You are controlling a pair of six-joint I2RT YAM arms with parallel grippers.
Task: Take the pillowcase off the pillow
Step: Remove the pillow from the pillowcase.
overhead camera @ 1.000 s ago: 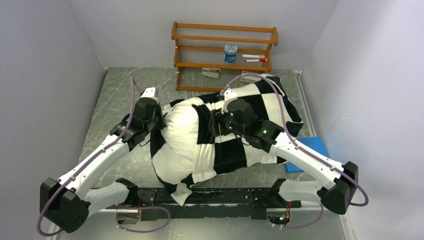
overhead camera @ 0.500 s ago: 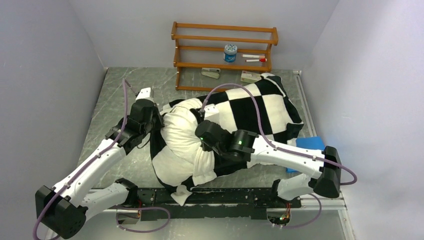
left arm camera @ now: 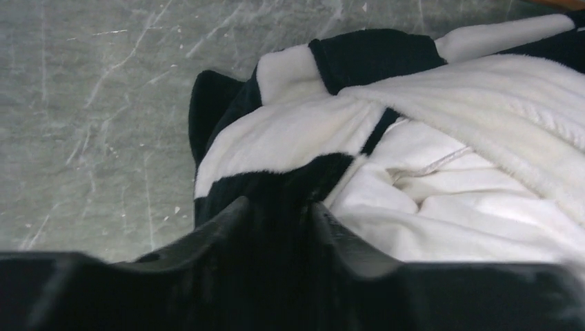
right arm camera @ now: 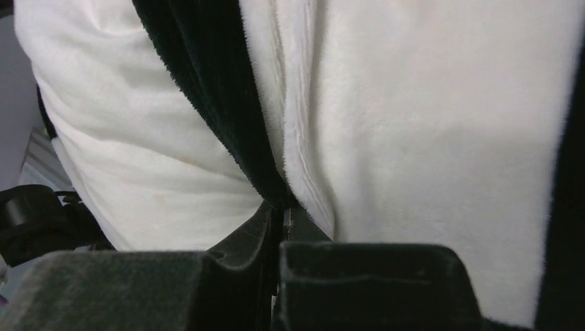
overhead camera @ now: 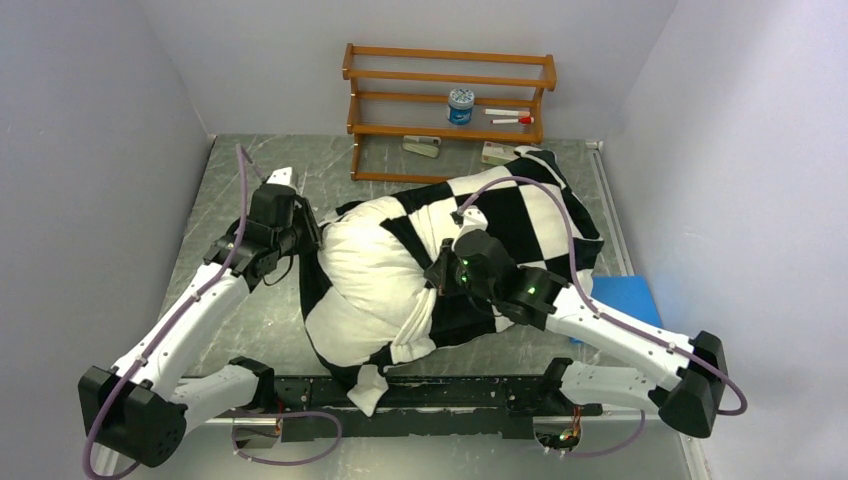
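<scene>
The right gripper point(right arm camera: 281, 219) is clenched on the pillowcase point(overhead camera: 520, 215). Its two dark fingers press together on a fold where a black strip meets a white plush panel. This is at the middle of the pillow point(overhead camera: 362, 268), on the line where the bared cushion gives way to the cover. The left gripper point(left arm camera: 279, 207) sits at the pillow's left end with its jaws a little apart. Black plush from the pillowcase fills the gap, and it cannot be told whether that cloth is pinched or lies loose. The pillowcase is a short-piled, fleecy fabric in large black and white squares, with one white band showing fine ribs. It is spread fairly flat over the pillow's right and far part. Its slack edge wraps under the pillow's left and near sides, and one corner droops off the near side. The exposed part of the pillow is plump, plain white and smoother than the cover, creased into soft wrinkles with a thin stitched seam. Both lie on a grey, pale-veined, marbled bench point(overhead camera: 230, 190). A flat blue pad point(overhead camera: 622, 298) lies just beside the pillow's covered right end.
</scene>
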